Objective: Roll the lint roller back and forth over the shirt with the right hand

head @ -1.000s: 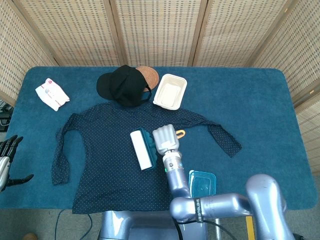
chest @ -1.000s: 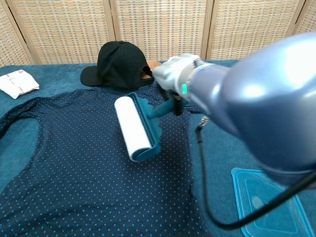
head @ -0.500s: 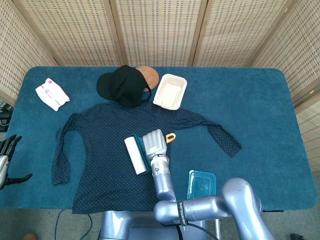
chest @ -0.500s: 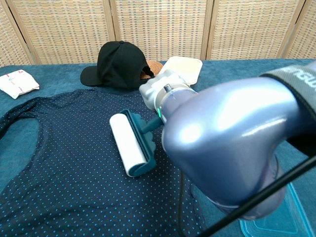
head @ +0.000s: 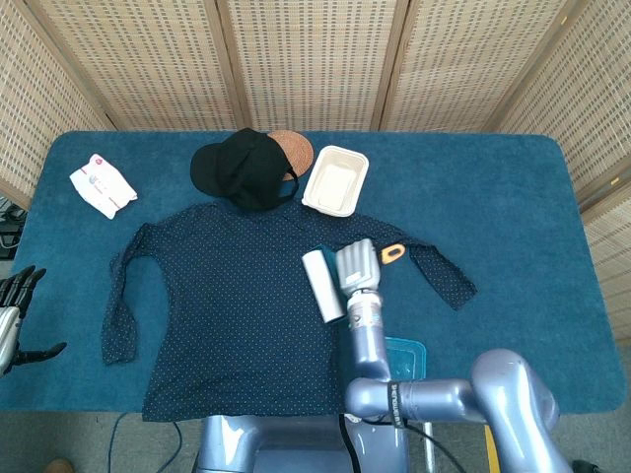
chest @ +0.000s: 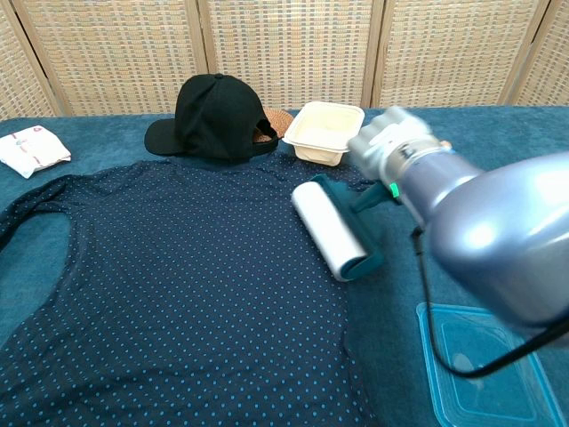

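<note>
Right hand (head: 357, 266) gripped the lint roller (head: 320, 285), resting at the shirt's (head: 227, 315) 3 o'clock edge. Rolling looked underway; more passes likely left. Left hand (head: 14, 315) idle, fingers spread.

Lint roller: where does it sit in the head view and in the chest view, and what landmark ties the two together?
Head view: lint roller just right of centre, on the shirt, held by the right hand.
Chest view: lint roller right of centre, at the shirt's right edge, right hand above-right.
Shared landmark: the white tray just beyond the roller.
</note>
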You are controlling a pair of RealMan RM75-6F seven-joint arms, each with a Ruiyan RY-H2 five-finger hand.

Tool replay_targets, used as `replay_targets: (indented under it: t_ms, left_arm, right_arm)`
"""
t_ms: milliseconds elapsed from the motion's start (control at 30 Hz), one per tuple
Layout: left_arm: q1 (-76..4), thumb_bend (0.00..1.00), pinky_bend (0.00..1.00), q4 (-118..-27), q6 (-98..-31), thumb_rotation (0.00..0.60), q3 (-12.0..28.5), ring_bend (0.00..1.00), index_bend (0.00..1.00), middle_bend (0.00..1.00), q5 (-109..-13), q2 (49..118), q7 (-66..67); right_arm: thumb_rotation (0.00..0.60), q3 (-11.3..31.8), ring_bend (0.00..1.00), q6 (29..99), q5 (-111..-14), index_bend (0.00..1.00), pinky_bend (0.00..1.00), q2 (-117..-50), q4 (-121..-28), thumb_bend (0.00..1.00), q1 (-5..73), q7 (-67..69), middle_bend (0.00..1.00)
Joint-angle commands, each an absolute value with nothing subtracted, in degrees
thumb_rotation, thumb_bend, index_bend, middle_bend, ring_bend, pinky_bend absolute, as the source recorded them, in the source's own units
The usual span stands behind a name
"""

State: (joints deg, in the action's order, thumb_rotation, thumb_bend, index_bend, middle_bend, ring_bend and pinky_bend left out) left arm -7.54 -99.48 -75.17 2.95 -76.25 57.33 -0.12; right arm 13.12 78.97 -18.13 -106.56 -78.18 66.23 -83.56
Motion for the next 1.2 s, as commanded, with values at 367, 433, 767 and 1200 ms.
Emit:
replay_targets:
  t_ms: [367,433,767,1200]
  left_arm:
    - [-7.77,0.0,0.0,-99.98,-75.25,0.6,3.01,0.0,0.0,0.0,-75.94,57.77,0.89]
    - [-7.77,0.0,0.0,-99.92,-75.25,0.6,3.02,0.0,0.0,0.0,-75.82,57.79,0.9]
    - [-7.76,0.0,0.0,-99.58,-75.1,0.6,3.15,0.0,0.0,0.0,-75.54,57.52,-0.24]
    - [-7.87,0.0,0.0,-99.04,-74.63,0.6,3.06,0.0,0.0,0.0,-75.51,57.32,-1.08]
  right_arm:
    - [0.6,12.84,1.0,78.26,-21.04,0.74,1.0,-106.53,-79.15,0.85,64.9,-83.99,1.0]
    - [0.6,13.27,1.0,78.71,-21.46,0.74,1.0,-107.86,-79.34,0.85,65.59,-84.67,1.0]
    - [0.6,14.78,1.0,79.57,-23.32,0.74,1.0,-115.33,-79.25,0.85,69.43,-88.82,1.0]
    - [0.6,18.02,1.0,79.43,-24.02,0.74,1.0,-122.84,-76.23,0.85,72.93,-92.07,1.0]
